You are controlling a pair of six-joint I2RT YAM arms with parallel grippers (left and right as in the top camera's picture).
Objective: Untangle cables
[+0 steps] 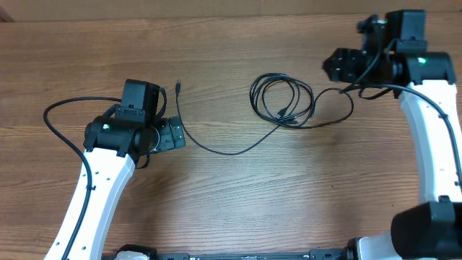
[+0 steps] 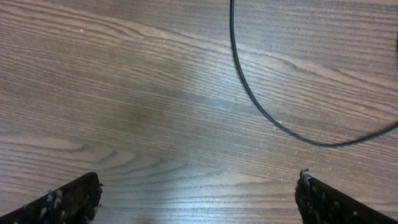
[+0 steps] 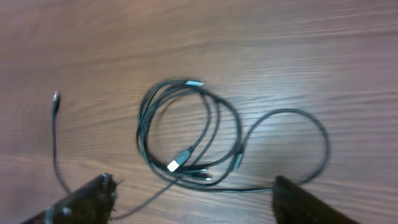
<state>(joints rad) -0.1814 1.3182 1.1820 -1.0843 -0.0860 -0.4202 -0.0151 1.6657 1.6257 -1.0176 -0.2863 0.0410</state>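
Observation:
The thin black cables [image 1: 281, 97] lie in a tangled coil at the table's centre right, with silver-tipped plugs inside the coil [image 3: 181, 160]. One loose strand [image 1: 216, 149] curves from the coil down and left to a small plug [image 1: 178, 87] near my left arm. The strand also shows in the left wrist view [image 2: 261, 109]. My left gripper [image 2: 199, 199] is open and empty, just left of the strand. My right gripper [image 3: 193, 199] is open and empty, raised to the right of the coil. A loop [image 3: 305, 124] bulges right of the coil.
The wooden table [image 1: 231, 202] fills the views. A thick black arm cable [image 1: 61, 126] loops left of the left arm. The right arm [image 1: 433, 130] runs along the right edge.

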